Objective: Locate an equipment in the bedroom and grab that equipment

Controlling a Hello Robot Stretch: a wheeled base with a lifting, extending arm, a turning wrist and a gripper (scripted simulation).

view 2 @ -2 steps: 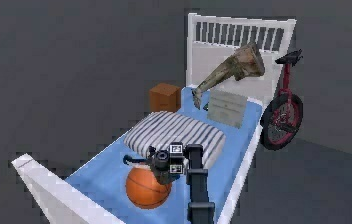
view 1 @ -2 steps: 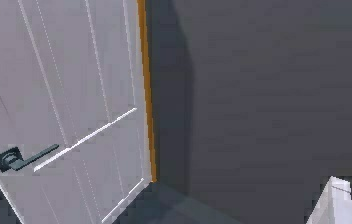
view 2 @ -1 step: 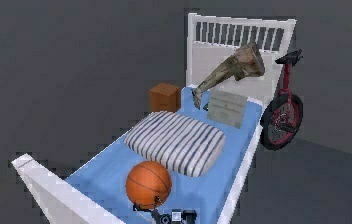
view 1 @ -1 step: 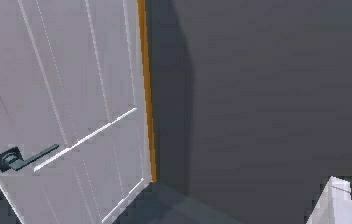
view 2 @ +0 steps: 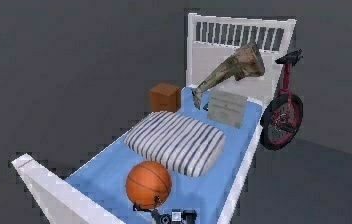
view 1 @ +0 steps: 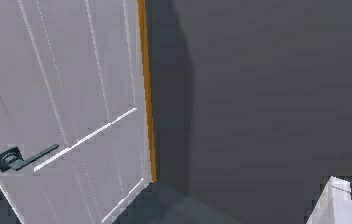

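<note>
We should centre our end effector (view 2: pixel 155 211) on the basketball (view 2: pixel 149 183) at the bed (view 2: pixel 102 168) foot; whether it holds anything we cannot tell.

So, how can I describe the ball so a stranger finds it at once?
Find the bed with the white frame and blue sheet. On the sheet, between the striped pillow and the foot of the frame, lies the ball. It is the only round, orange thing there; the pillow is flat and grey, and the unicycle beside the bed is red.
</note>
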